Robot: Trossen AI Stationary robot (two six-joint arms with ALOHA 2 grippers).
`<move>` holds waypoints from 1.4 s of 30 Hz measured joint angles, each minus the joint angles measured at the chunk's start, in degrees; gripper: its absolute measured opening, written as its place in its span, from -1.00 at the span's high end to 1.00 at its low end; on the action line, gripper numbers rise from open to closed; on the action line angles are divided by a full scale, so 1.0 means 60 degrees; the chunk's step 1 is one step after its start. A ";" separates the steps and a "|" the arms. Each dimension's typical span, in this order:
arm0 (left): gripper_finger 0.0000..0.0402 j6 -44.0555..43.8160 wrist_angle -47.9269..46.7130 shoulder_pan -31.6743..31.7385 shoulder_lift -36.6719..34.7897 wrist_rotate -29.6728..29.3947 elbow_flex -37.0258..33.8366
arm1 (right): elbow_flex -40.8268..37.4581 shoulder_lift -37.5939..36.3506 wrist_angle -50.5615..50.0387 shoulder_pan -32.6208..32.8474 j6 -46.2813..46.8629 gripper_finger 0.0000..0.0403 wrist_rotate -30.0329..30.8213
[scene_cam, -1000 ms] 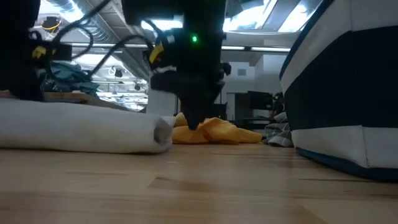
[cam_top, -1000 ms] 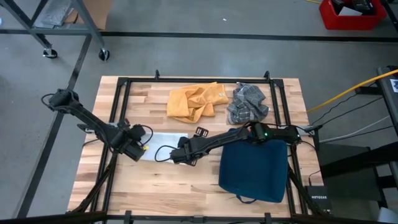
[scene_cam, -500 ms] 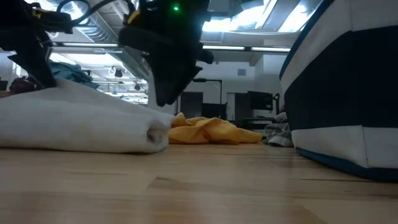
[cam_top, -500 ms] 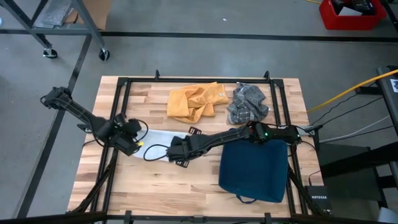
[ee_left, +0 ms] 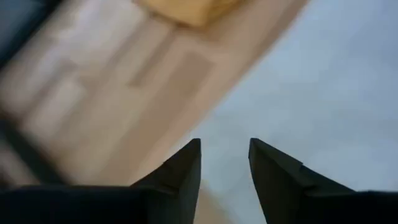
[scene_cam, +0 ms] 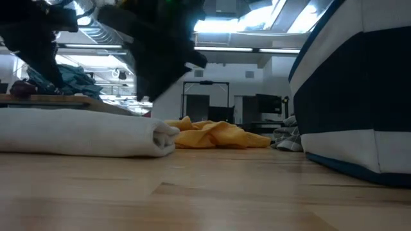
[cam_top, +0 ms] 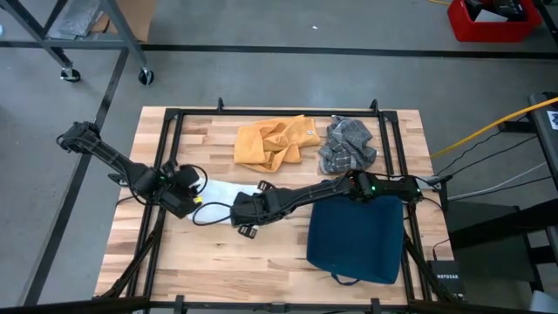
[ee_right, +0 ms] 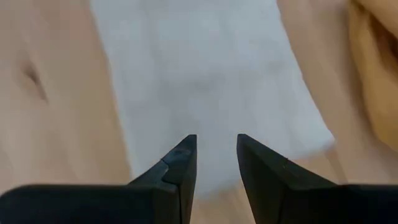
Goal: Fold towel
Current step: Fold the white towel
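The white towel (cam_top: 220, 189) lies folded into a flat band on the wooden table, left of centre. In the low view the towel (scene_cam: 77, 136) shows a rounded fold at its end. My left gripper (cam_top: 192, 199) hovers open over the towel's left end; its wrist view shows the towel (ee_left: 311, 87) beyond the fingertips. My right gripper (cam_top: 239, 210) hovers open above the towel's right part, and the right wrist view shows white cloth (ee_right: 205, 68) past its parted fingers. Nothing sits between either pair of fingers.
A crumpled yellow cloth (cam_top: 272, 142) and a grey checked cloth (cam_top: 347, 144) lie at the far side. A dark blue cushion-like bag (cam_top: 356, 240) fills the near right. Black frame rails (cam_top: 166, 148) run along the table's edges. Bare wood (cam_top: 218, 253) lies near the front.
My left gripper has risen. The towel's left part, raised half a second ago, now lies flat. My right gripper has lifted, tipped and shifted toward the table's left, over the towel.
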 joint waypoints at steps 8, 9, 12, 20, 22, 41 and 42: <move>0.68 0.1234 0.3383 -0.0405 0.0069 0.1038 -0.0850 | -0.0679 0.0042 0.2151 -0.0121 -0.0002 0.42 -0.0518; 0.72 0.1125 0.3513 -0.0417 0.0070 0.1044 -0.1012 | -0.0789 0.0042 0.2228 -0.0138 0.0011 0.42 -0.0505; 0.84 0.0742 0.3677 -0.0424 0.0130 0.1045 -0.1480 | -0.1027 0.0049 0.2179 -0.0222 0.0024 0.42 -0.0597; 0.99 0.0061 0.4421 -0.0424 0.0127 0.1487 -0.2692 | -0.1763 0.0048 0.2220 -0.0329 0.0071 0.42 -0.0839; 0.98 -0.0193 0.4428 -0.0424 0.0126 0.1522 -0.2933 | -0.1931 0.0046 0.2257 -0.0329 0.0069 0.42 -0.0838; 0.99 -0.0399 0.4337 -0.0428 -0.0628 0.1810 -0.2910 | -0.1747 0.0006 0.2703 -0.0300 -0.0199 0.42 -0.0410; 0.99 -0.0297 0.4012 -0.0421 -0.0739 0.1742 -0.2694 | -0.1581 -0.0001 0.2696 -0.0300 -0.0295 0.42 -0.0318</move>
